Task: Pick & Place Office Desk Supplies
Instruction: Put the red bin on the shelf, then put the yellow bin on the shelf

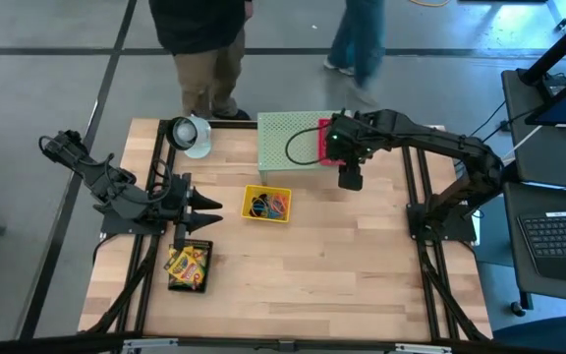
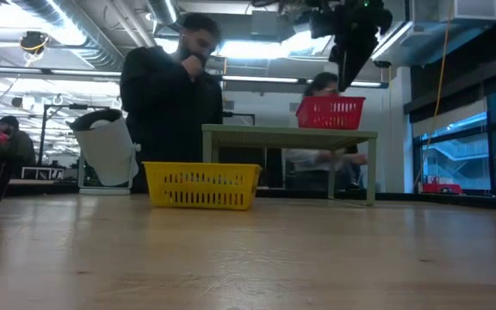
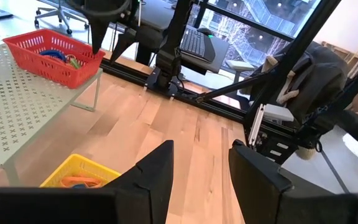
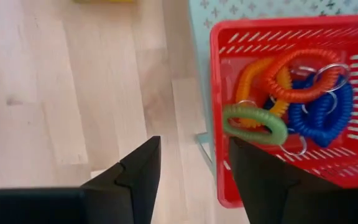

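Inside red tray (image 4: 272, 37), four coil loops: orange (image 4: 303, 74), yellow (image 4: 253, 78), blue (image 4: 331, 112), green (image 4: 253, 124)

counter (image 1: 342, 265): pale wood, smooth, faint sheen | shelf (image 1: 285, 133): pale green perforated metal, matt | red tray (image 4: 278, 37): plastic mesh | yellow tray (image 2: 201, 184): mesh | loops (image 4: 291, 93): coiled glossy plastic, metal rings | right tool (image 4: 192, 168): matt black

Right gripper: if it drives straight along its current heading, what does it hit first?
Probably the red tray on the green shelf: the right gripper, open, points down at its near rim. Depth unclear; the inner finger might pass outside it toward the table.
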